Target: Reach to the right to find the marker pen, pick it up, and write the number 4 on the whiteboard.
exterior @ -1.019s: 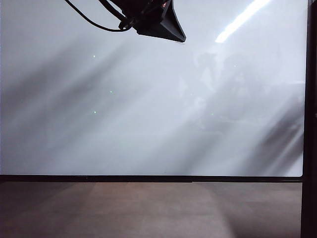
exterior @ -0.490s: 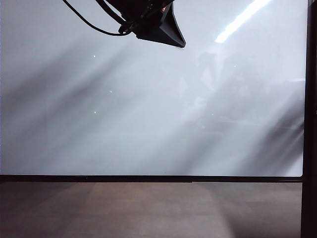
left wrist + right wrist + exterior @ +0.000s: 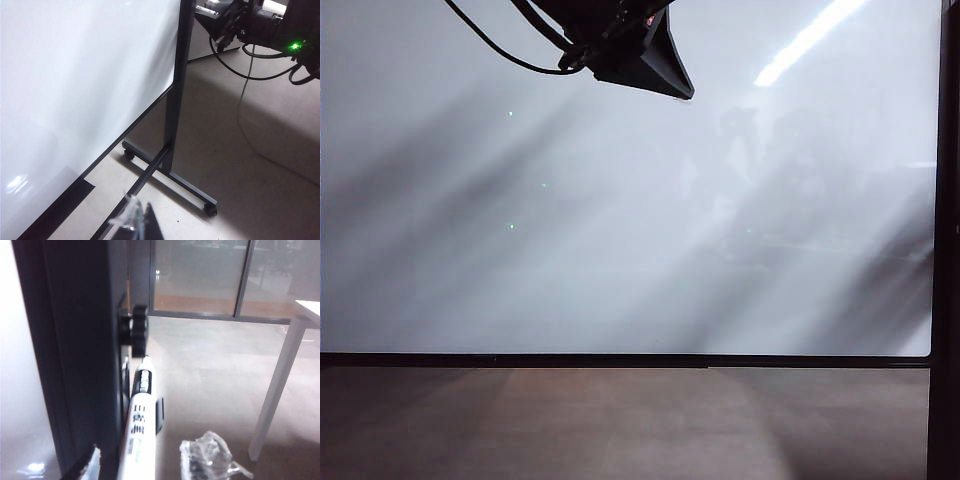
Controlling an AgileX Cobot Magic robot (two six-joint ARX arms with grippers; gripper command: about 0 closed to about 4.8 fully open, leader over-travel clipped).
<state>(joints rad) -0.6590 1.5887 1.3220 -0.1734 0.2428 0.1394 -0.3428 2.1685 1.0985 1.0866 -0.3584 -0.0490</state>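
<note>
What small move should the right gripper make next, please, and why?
Probably close the right gripper gently: the white black-labelled marker pen lies between its fingertips beside the dark frame post, with a gap at one finger. The left gripper hangs before the glossy whiteboard.

wheeled whiteboard stand on floor

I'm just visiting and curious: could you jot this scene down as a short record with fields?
Whiteboard: blank, nothing written yet
Marker pen: alongside the board's dark frame
Right gripper: fingers either side of the marker pen, grip unclear
Left gripper: high in front of the whiteboard, nothing seen in it
</note>
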